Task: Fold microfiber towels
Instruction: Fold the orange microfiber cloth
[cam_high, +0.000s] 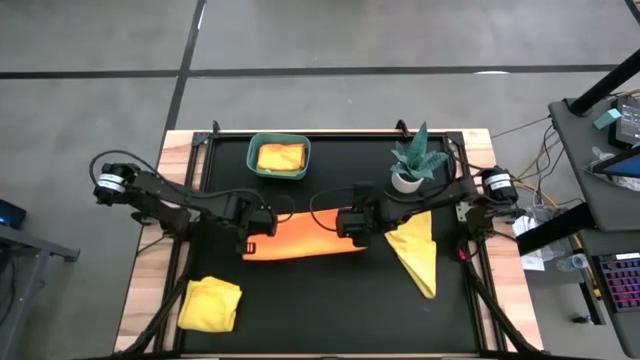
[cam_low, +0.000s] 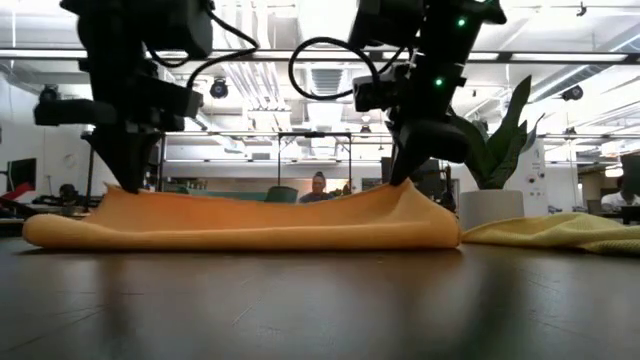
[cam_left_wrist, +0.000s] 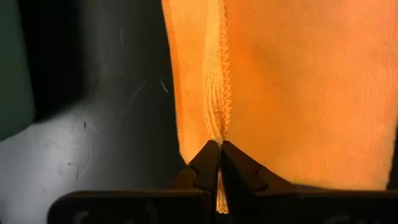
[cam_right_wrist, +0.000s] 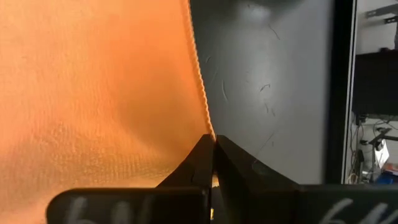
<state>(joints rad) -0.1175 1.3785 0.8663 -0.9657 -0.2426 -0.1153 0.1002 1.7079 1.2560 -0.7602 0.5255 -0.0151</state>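
Orange cloth fills the middle of the black tabletop, and both dark arms reach in over it from the sides. The left arm stretches from the left edge toward the centre, its left end effector down at the left end of the orange towel. In the left wrist view its fingers are pressed together with the stitched hem of the towel pinched between them. The right arm comes in from the right edge, and the right end effector sits at the towel's right end, likewise closed tight on the hem, as the right wrist view shows.

From the low view the orange towel lies as a long, flat band, doubled over, with its two upper corners lifted slightly where the end effectors grip them and a shallow sag between.

A yellow towel lies spread in a pointed shape just right of the orange one. Another yellow towel sits bunched near the front left corner of the tabletop. A further yellow-orange towel rests inside the teal bin at the back, and a potted plant stands at the back right.
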